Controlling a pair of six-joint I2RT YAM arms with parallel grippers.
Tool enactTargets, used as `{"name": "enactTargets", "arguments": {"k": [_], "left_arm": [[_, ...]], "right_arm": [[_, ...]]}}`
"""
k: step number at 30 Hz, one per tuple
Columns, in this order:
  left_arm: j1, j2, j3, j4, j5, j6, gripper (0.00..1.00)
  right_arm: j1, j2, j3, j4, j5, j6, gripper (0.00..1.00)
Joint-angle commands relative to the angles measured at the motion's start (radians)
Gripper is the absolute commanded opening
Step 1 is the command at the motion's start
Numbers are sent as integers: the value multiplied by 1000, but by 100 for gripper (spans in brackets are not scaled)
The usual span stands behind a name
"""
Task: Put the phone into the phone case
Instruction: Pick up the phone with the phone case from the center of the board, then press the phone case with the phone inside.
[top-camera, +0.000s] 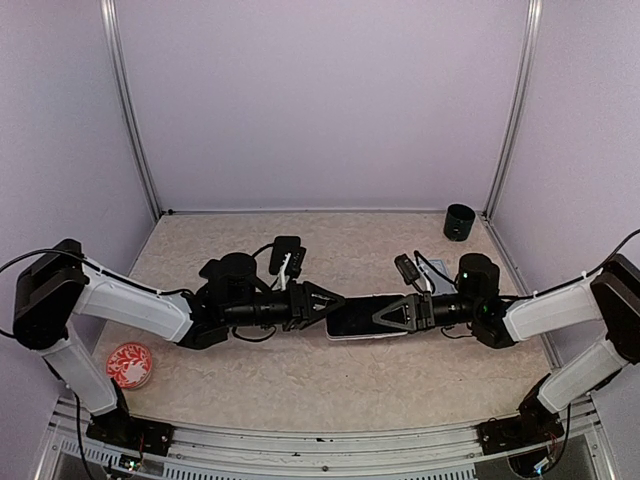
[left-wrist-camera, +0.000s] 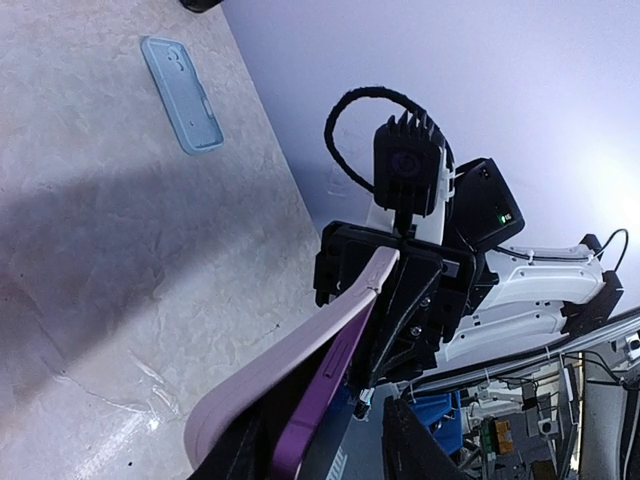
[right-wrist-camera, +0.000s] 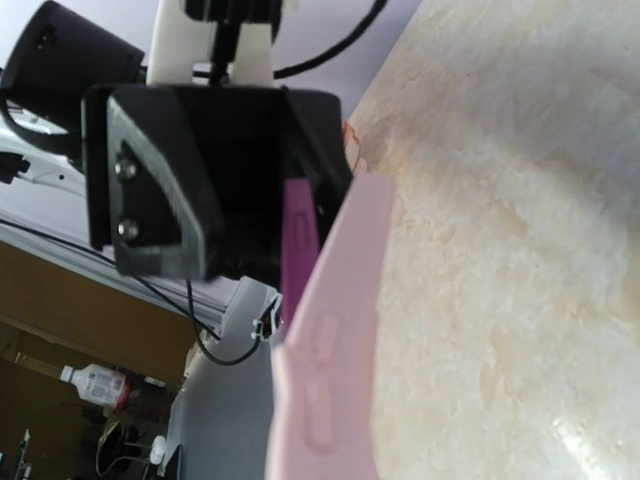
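A lab test booth: plain lilac walls (top-camera: 320, 100), aluminium frame posts (top-camera: 133, 110).

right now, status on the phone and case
right end effector shut on pink case. left end effector at purple phone, grip unclear. phone not fully seated. nothing blocking.

The pale pink flexible phone case (left-wrist-camera: 290, 370) is plain. The purple slab phone (left-wrist-camera: 320, 400) has a black screen. The round red-and-white disc (top-camera: 129, 364) is patterned; the tabletop (top-camera: 300, 385) is mottled beige.

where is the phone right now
In the top view's centre, the phone lies lengthwise between the left gripper and the right gripper.
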Motion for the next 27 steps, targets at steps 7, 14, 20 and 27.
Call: {"name": "enactTargets", "arguments": {"k": [7, 14, 20, 27], "left_arm": [[37, -124, -68, -20, -46, 43, 40], [50, -139, -99, -2, -33, 48, 41], [53, -141, -100, -6, -18, 66, 42], [47, -103, -87, 55, 64, 78, 49]], "right_arm": [[-17, -55, 2, -46, -17, -47, 9], [-16, -85, 7, -56, -51, -91, 8], [-15, -101, 4, -49, -87, -116, 8], [-15, -104, 3, -17, -145, -140, 8]]}}
